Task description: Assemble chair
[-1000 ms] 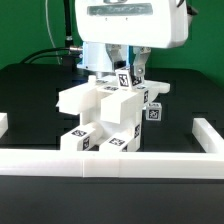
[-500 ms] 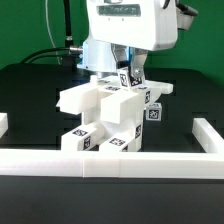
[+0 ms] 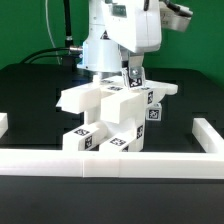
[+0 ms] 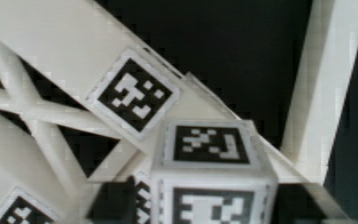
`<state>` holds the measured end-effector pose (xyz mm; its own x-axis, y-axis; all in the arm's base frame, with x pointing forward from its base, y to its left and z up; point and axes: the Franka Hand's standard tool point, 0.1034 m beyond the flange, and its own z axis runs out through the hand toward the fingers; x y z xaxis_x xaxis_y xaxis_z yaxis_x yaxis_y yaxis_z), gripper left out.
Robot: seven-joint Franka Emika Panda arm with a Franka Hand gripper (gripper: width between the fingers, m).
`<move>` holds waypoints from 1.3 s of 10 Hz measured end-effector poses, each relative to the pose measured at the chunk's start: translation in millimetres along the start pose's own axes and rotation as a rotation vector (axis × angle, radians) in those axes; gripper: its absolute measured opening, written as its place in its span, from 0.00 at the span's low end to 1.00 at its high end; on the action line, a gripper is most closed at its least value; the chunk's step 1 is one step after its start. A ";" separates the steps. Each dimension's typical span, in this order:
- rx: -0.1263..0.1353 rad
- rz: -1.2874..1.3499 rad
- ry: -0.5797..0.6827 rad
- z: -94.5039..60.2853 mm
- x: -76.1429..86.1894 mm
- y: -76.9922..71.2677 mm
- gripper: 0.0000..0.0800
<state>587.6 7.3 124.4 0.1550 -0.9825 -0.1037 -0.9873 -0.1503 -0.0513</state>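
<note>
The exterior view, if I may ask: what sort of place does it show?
Most likely a robotics lab bench: a black table fenced by a low white border wall, a robot arm standing over it, and white chair parts carrying black-and-white square tags.

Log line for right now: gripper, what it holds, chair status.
gripper: at top of chair, jaw state unclear | hold: not confirmed | chair: partly built, beside white border wall

white robot arm (image 3: 122,30) reaching down over black table (image 3: 30,95), gripper (image 3: 134,84) at the top of a partly built glossy white chair (image 3: 100,106), blocky tagged parts stacked at centre, long low white border wall (image 3: 110,164) along the front
</note>
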 end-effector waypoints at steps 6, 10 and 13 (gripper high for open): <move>-0.001 -0.394 -0.002 1.0 -9.0 -1.8 0.81; -0.001 -0.737 -0.002 0.9 -7.5 -1.5 0.81; -0.002 -0.949 -0.003 1.8 -8.9 -1.4 0.81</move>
<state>587.6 16.4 123.6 0.8927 -0.4502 -0.0223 -0.4496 -0.8860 -0.1134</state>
